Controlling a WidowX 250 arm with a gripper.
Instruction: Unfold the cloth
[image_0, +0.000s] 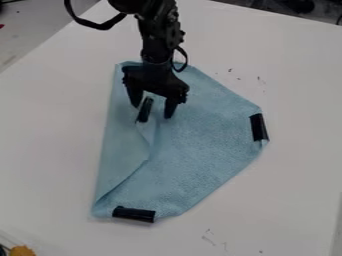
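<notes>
Nearest the camera, at seven o'clock in the view, sits a small orange-yellow object (23, 251), cut off by the bottom edge. Faint dark marks dot the white table (287, 200), some near one o'clock, others toward five. Dark objects (297, 5) lie beyond its far edge, at one o'clock. The blue cloth (200, 145) lies mid-table, partly folded over along its nine o'clock side, with black strips at its three o'clock (258, 127) and seven o'clock (133, 214) edges. From eleven o'clock the arm (155, 37) comes down across the cloth's far edge, hiding part of it; its gripper (153, 111) points downward, fingers spread apart, a third black strip (144, 110) between them.
</notes>
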